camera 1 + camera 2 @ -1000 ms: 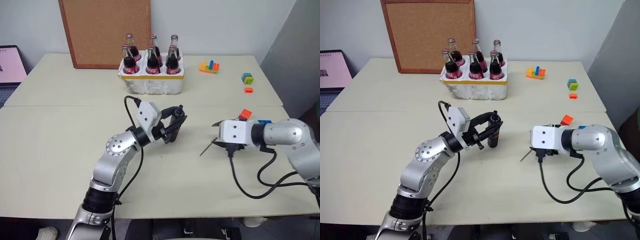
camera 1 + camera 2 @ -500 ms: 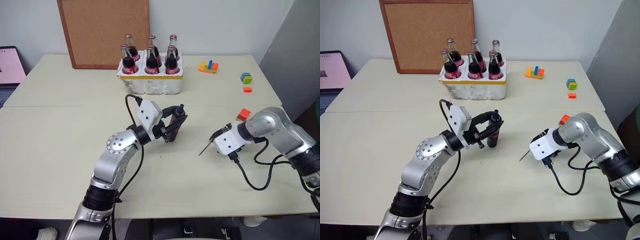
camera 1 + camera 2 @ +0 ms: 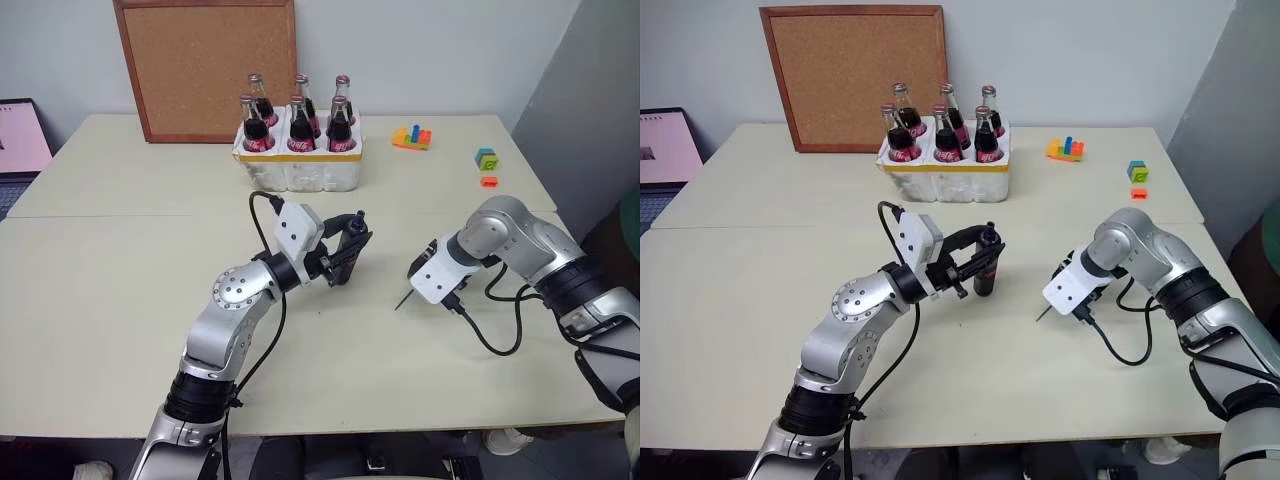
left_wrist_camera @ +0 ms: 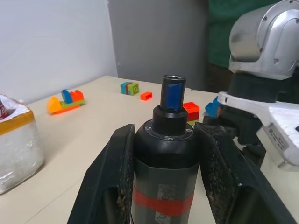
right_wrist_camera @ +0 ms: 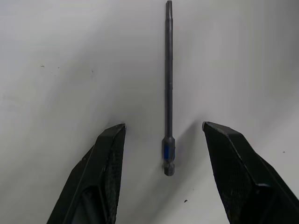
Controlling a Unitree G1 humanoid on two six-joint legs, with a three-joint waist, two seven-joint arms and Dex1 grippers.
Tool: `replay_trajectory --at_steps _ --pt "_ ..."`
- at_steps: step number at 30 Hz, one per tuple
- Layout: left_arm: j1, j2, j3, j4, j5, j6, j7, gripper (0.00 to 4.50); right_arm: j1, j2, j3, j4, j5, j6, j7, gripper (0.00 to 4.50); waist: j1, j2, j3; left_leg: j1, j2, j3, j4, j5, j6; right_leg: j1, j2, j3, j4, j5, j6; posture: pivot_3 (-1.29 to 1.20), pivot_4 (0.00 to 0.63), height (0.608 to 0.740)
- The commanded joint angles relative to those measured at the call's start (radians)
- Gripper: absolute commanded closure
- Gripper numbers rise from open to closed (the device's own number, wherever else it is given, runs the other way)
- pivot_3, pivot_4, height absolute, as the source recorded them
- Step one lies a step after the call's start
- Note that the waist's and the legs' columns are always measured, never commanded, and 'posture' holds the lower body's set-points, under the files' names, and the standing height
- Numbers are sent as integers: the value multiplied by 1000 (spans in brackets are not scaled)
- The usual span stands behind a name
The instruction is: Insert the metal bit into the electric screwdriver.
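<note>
Fingers of left gripper [image 4: 166, 158] were pinching the electric screwdriver [image 4: 164, 158], one black finger on each side of its body, just above the dark red band. Screwdriver sat upright-ish w/ small bluish tip on top; in the left eye view it showed at frame centre [image 3: 350, 243], held off the bench [image 3: 120, 300] at end of the left arm.

Right gripper [image 5: 163, 154] pointed steeply down at the bench, fingers spread wide & holding nothing. Metal bit [image 5: 168, 88] lay flat on the bench, its thicker end w/ blue band between the two fingertips, touching neither; thin shaft ran away from the fingers. In the left eye view the bit [image 3: 402, 299] showed as a thin dark sliver right of centre, poking out lower left from under the right gripper [image 3: 432, 275], well apart from the screwdriver.

Back of bench, upper centre: white carrier [image 3: 300, 165] w/ six cola bottles, corkboard [image 3: 205, 65] leaning on wall behind it. Toy bricks [image 3: 412, 136] upper right.
</note>
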Motion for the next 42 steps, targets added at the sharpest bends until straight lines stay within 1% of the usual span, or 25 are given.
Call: replay_trajectory --at_steps 1,10,14,17,19,21,24,28,29,30,32,36,38,40,42 --pt "-11 -2 9 -38 -3 -16 3 2880 -3 40 17 5 -19 5 12 2137 -1 0 0 0 0 0 0 0 0 0 0 0 0 0 0 0 150 740" --pt "-14 -2 9 -26 -2 -21 -3 2880 -17 61 -10 -18 -10 27 43 2137 -3 0 0 1 2 -1 0 0 0 0 1 0 0 0 -1 0 150 740" --pt "-17 -4 10 -20 0 -24 -4 2880 -16 72 -32 -22 -2 18 12 2137 -2 0 0 1 2 -1 -1 0 0 0 1 0 0 0 -1 0 150 740" --pt "-21 -5 11 -17 1 -25 -3 2880 -13 81 -59 -26 29 42 12 2137 -2 0 0 0 2 -1 -1 0 0 0 1 0 0 0 -1 0 150 740" --pt "-22 -4 14 -13 1 -27 -4 2880 -9 78 -88 -43 76 86 34 2137 0 0 0 0 1 -1 -1 0 0 0 1 0 0 0 -1 0 150 740" --pt "-22 -2 16 -16 2 -27 -3 2881 9 60 -130 -94 139 165 64 2137 3 0 0 -2 1 -1 -1 0 0 -1 1 0 0 0 -1 0 150 740" --pt "-21 2 23 -16 2 -28 -1 2881 87 -8 -241 -263 308 388 142 2137 9 0 0 -3 1 -1 -1 0 0 -1 0 -1 -1 0 -1 0 150 740" --pt "-21 6 28 -14 -1 -27 -2 2881 177 -88 -336 -406 423 587 143 2137 17 1 1 -4 0 -2 -1 0 0 -1 -2 -1 -3 0 -1 0 150 740" --pt "-22 6 28 -12 -1 -27 -2 2881 197 -103 -356 -429 446 627 133 1577 17 0 1 -4 0 -1 -1 0 0 -1 -2 -1 -3 0 -1 0 150 740" --pt "-24 6 28 -9 0 -28 -3 2881 225 -114 -387 -464 490 700 123 1437 17 0 1 -4 0 -1 -1 0 0 -1 -2 -1 -3 0 -1 0 150 740" --pt "-26 5 28 -3 0 -30 -6 2881 268 -132 -428 -520 553 801 113 1437 14 0 1 -4 -1 -1 -1 0 0 -2 -2 -1 -3 -1 -1 0 150 740" --pt "-34 4 28 7 0 -31 -10 2882 303 -133 -480 -596 641 954 68 1437 11 0 1 -3 0 -1 -2 0 0 -2 -1 -2 -2 -1 -1 0 150 740" --pt "-39 4 29 12 1 -32 -12 2882 318 -97 -527 -622 674 1013 -18 1437 8 0 1 -3 0 -1 -2 0 0 -2 -1 -2 -2 -1 -1 0 150 740" --pt "-42 5 30 17 2 -34 -13 2882 331 -72 -556 -647 716 1077 -69 1437 6 0 1 -3 0 -1 -1 0 0 -2 -1 -2 -2 -1 -1 0 150 740" --pt "-44 5 30 20 3 -37 -13 2882 337 -29 -595 -680 788 1180 -126 1437 6 0 1 -4 -1 -2 -1 0 0 -2 -1 -2 -2 -1 -1 0 150 740"
